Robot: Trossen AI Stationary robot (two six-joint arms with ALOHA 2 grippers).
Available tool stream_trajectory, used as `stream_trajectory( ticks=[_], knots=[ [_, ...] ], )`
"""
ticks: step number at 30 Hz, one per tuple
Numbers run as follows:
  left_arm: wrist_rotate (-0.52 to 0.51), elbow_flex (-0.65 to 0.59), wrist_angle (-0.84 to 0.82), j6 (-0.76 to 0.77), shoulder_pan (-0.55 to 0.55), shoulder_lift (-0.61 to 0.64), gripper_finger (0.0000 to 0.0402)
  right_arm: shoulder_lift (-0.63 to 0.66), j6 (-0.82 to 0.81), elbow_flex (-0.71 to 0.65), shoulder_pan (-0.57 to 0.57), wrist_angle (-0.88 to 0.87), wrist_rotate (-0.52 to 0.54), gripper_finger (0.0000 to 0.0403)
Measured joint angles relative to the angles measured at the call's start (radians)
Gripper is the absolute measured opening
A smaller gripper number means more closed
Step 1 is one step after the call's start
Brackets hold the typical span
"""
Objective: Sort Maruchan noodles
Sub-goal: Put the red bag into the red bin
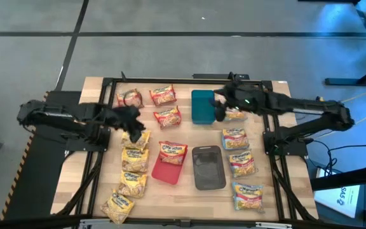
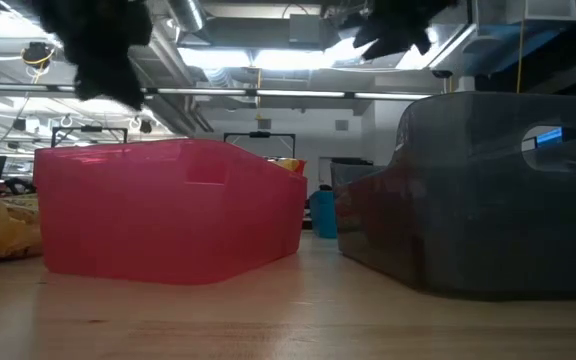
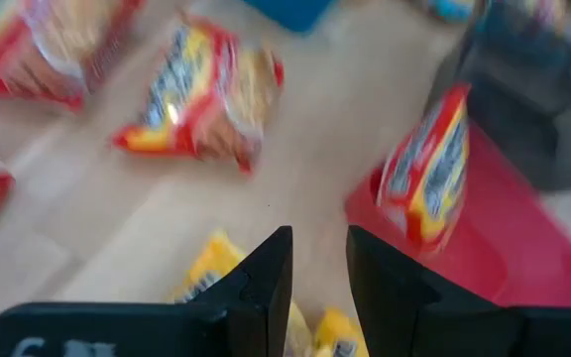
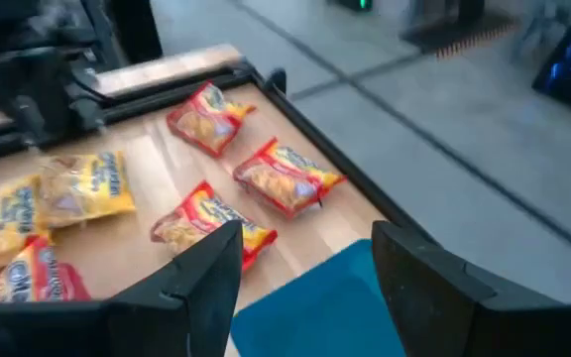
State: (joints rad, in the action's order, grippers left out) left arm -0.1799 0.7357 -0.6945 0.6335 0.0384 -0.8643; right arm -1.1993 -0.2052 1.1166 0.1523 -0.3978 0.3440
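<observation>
Your left gripper (image 1: 134, 129) hangs over the top of the yellow packets (image 1: 134, 159) column with fingers (image 3: 266, 273) parted and empty; your right gripper (image 1: 220, 105) hovers released at the teal tray (image 1: 202, 107). Red packets (image 1: 168, 116) lie along the far side, one on the red tray (image 1: 166, 170), blue-and-pink packets (image 1: 237, 156) down the right

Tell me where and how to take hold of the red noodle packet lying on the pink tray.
Grip the red packet across its puffy middle, coming straight down from above. It leans tilted at the far end of the pink tray, label up, so its upper edge sticks up above the rim. The open left gripper hovers nearest, probably the better choice; the right gripper hangs open by the teal tray.
</observation>
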Motion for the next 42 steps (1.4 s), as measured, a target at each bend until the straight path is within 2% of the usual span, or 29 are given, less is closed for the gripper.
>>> stream_trajectory(
  ticks=[4, 11, 16, 23, 28, 33, 37, 42],
  knots=[
    [-0.098, -0.076, 0.059, 0.096, 0.16, 0.001, 0.0092, -0.146, -0.003, 0.125, 0.047, -0.049, -0.076, 0.0225],
    [-0.212, -0.082, 0.07, 0.166, 0.34, 0.019, 0.0092, -0.367, -0.053, 0.241, 0.08, -0.049, -0.215, 0.0225],
    [-0.232, -0.082, 0.068, 0.19, 0.376, 0.018, 0.0092, -0.491, -0.083, 0.289, 0.076, -0.046, -0.279, 0.0217],
    [-0.232, -0.082, 0.067, 0.195, 0.378, 0.018, 0.0092, -0.611, -0.055, 0.337, 0.071, -0.004, -0.407, 0.0161],
    [-0.231, -0.082, 0.068, 0.198, 0.378, 0.018, 0.0092, -0.665, -0.025, 0.348, 0.07, 0.072, -0.426, 0.0146],
    [-0.229, -0.082, 0.071, 0.203, 0.378, 0.018, 0.0092, -0.706, -0.007, 0.348, 0.073, 0.136, -0.451, 0.0174],
    [-0.228, -0.082, 0.079, 0.205, 0.378, 0.018, 0.0092, -0.751, -0.007, 0.348, 0.07, 0.139, -0.501, 0.0223],
    [-0.227, -0.082, 0.084, 0.208, 0.378, 0.018, 0.0092, -0.8, -0.001, 0.348, 0.07, 0.162, -0.506, 0.0286]
  ],
)
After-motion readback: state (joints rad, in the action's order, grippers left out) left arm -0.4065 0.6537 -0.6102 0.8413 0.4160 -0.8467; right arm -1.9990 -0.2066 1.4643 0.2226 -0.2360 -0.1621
